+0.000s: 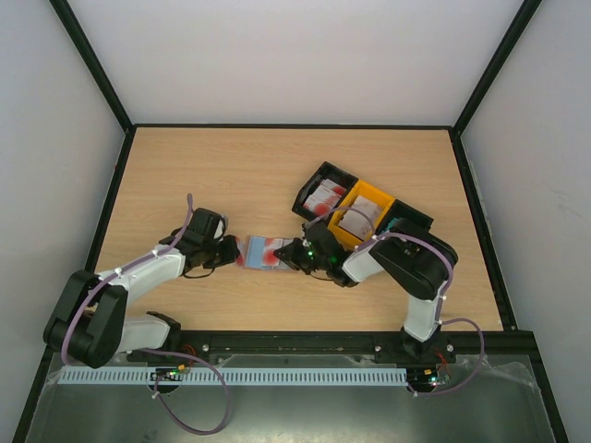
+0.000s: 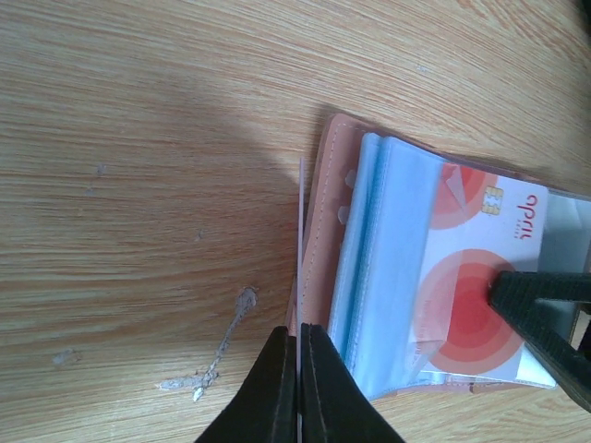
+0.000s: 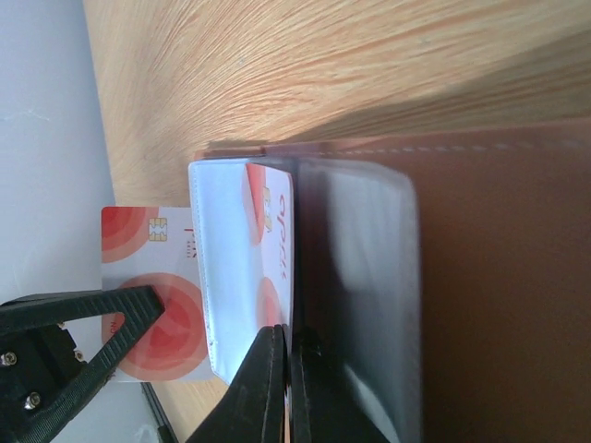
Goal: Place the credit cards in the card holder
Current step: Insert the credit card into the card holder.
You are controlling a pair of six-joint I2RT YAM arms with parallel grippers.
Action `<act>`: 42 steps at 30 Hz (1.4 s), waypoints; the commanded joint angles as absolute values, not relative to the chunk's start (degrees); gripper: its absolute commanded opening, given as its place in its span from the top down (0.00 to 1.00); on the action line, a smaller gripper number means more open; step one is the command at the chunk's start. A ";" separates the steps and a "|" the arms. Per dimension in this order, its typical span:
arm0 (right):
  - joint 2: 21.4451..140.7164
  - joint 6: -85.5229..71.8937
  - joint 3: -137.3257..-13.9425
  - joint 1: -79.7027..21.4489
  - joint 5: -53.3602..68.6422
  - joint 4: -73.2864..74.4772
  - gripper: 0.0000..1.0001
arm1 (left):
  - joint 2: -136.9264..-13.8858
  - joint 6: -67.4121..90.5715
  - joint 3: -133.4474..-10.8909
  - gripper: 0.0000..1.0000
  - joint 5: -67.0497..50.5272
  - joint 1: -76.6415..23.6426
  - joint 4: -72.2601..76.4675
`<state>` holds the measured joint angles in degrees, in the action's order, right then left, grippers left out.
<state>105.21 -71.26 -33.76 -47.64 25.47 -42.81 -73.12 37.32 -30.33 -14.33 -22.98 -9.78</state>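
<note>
The card holder lies open on the table between my two grippers, its clear sleeves up. In the left wrist view its pinkish-brown cover and its sleeves hold a red-and-white credit card. My left gripper is shut on another red-and-white card, seen edge-on at the holder's left edge. This card shows flat in the right wrist view. My right gripper is shut on the card in the holder from the right side. In the top view the left gripper and right gripper flank the holder.
A black tray with red-and-white cards, a yellow tray with whitish cards and another black tray stand in a row just behind the right arm. The wooden table is walled by a black frame.
</note>
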 commanded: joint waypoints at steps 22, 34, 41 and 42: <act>115.97 -73.97 -40.15 -50.21 29.58 -46.50 0.94 | -73.92 37.04 -28.74 0.97 -16.79 -23.73 -9.61; 105.66 -69.67 -40.00 -50.25 21.26 -31.26 0.53 | -71.92 36.72 -29.46 0.97 -15.99 -23.73 -11.24; 101.04 -66.33 -43.07 -50.61 15.49 -19.07 0.41 | -70.80 36.57 -30.09 0.97 -16.48 -23.73 -11.57; 100.51 -66.01 -43.57 -50.71 14.97 -17.60 0.37 | -70.57 36.56 -30.22 0.97 -16.44 -23.73 -11.66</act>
